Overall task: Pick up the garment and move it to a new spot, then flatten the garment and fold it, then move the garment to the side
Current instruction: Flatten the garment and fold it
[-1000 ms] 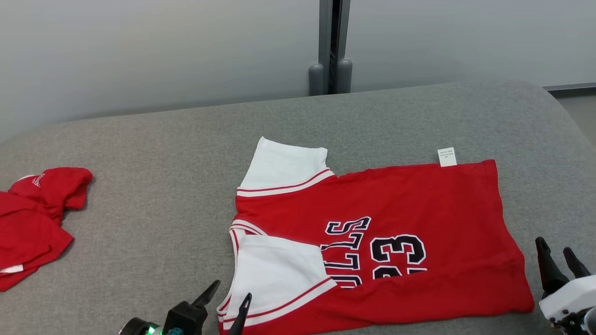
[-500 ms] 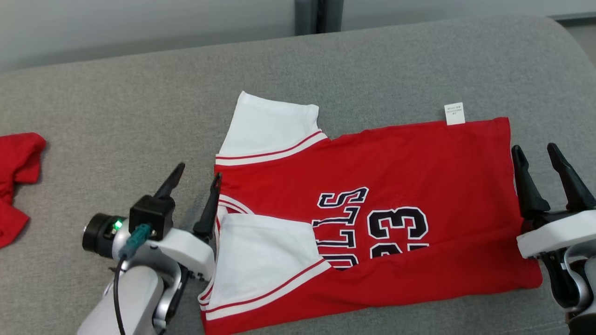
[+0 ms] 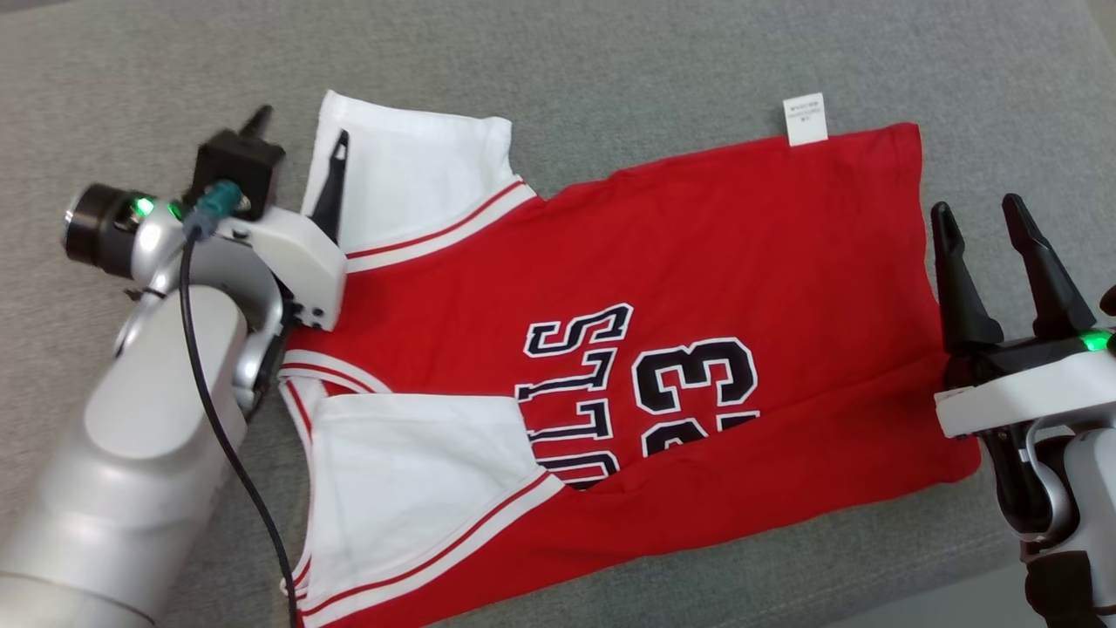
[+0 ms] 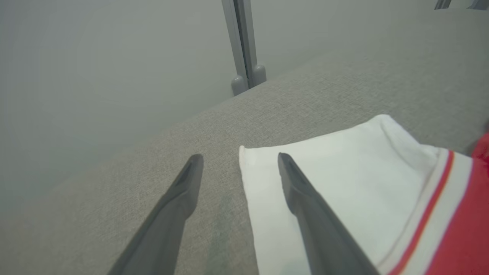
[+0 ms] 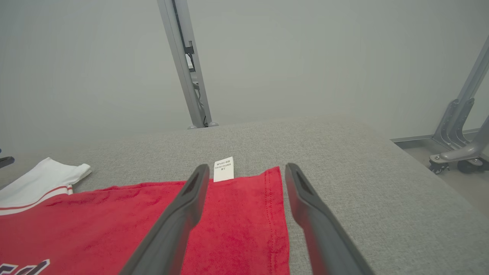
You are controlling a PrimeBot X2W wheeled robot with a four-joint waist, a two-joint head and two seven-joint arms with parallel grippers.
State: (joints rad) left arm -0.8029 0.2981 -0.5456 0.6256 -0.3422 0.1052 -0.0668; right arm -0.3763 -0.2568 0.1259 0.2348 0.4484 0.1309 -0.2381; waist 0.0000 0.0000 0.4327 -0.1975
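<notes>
The garment is a red jersey with white sleeves and dark lettering, lying spread out on the grey padded table. A white label sticks out at its far right corner. My left gripper stands open at the far white sleeve. In the left wrist view the left gripper straddles that sleeve's outer edge, one finger over the white cloth and one over bare table. My right gripper stands open at the jersey's right hem. In the right wrist view the right gripper straddles the hem near the label.
A grey wall with a metal post rises behind the table's far edge. Metal stand legs rest on the floor past the table's right side. The table's near right edge shows low in the head view.
The head camera has tilted down, so the whole picture shifted. Both arms have reached forward: the left gripper from near the collar to the far sleeve, the right gripper further along the right hem.
</notes>
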